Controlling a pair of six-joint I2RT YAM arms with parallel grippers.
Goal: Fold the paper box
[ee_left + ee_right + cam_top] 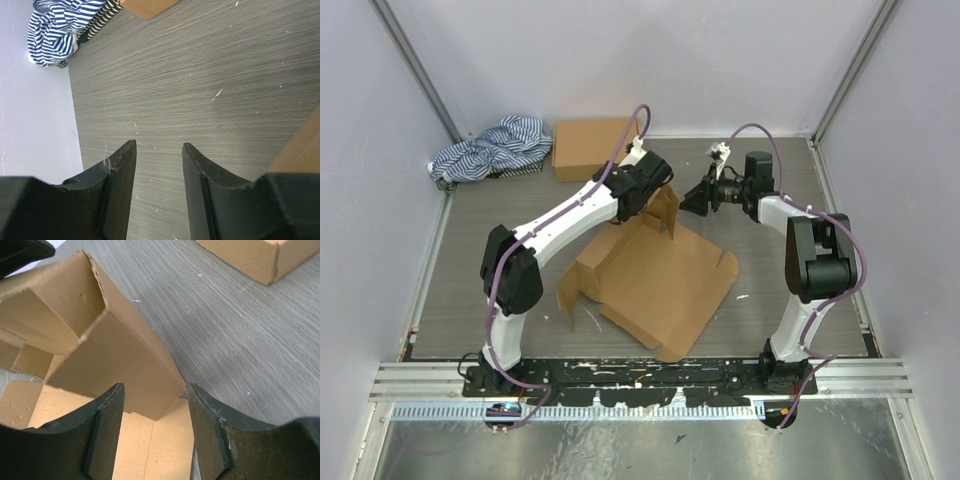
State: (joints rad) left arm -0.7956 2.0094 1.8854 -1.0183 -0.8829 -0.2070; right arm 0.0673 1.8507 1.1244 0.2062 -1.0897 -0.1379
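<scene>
Mostly flat paper box (pixel 665 285), long axis diagonal.

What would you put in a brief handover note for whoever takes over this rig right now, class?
Left end effector: open, empty, over the table beside the paper box.
Right end effector: open, empty, facing the raised flap.
Paper box: mid-table, mostly flat, one flap standing at its far edge, panels partly up on its left.
Done: one flap raised.
Left to do: fold up remaining walls and close the box.
</scene>
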